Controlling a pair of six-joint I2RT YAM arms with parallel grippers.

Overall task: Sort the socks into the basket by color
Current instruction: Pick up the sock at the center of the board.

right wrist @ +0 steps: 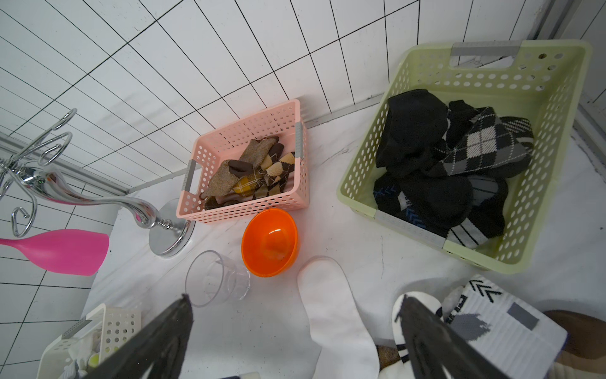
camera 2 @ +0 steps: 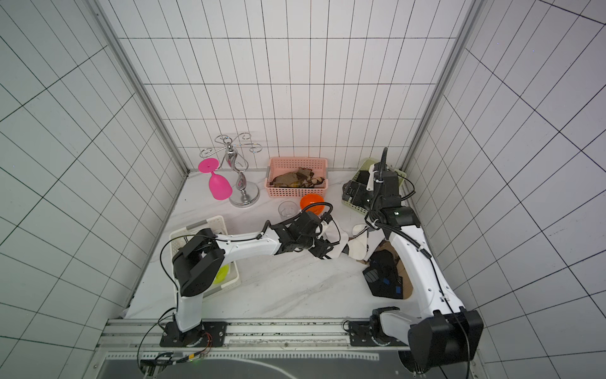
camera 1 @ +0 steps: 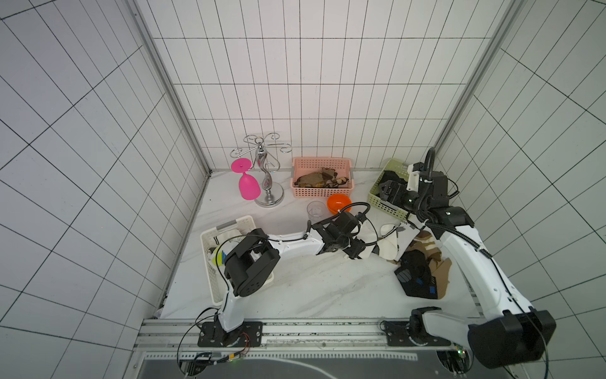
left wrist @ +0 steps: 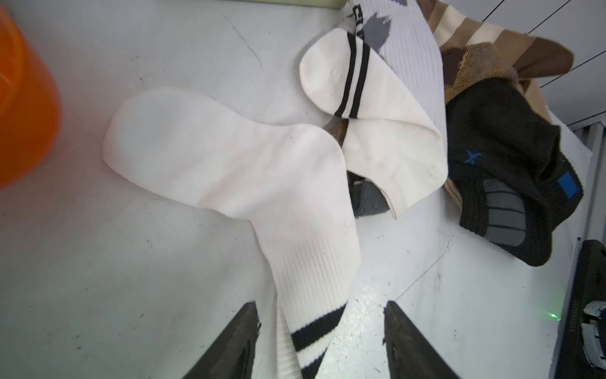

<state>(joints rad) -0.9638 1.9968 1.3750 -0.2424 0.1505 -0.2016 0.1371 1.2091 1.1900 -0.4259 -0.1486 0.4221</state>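
Observation:
A long white sock (left wrist: 229, 164) with black cuff stripes lies flat on the table. Its cuff runs between the fingers of my left gripper (left wrist: 321, 305), which stands open around it with gaps on both sides. Beside it, a pile holds a second striped white sock (left wrist: 377, 131), a grey-marked white sock (left wrist: 406, 32), black socks (camera 1: 416, 275) and brown socks (camera 1: 426, 242). My right gripper (right wrist: 295, 298) hangs wide open and empty in front of the green basket (camera 1: 382, 205) of black socks. The pink basket (camera 1: 323, 162) holds brown socks. A white basket (camera 1: 210, 236) holds white socks.
An orange bowl (camera 1: 339, 202) and a clear cup (camera 1: 315, 210) stand just behind my left wrist. At the back left, a pink wine glass (camera 1: 248, 185) hangs from a chrome rack (camera 1: 269, 177). Tiled walls close the table on three sides.

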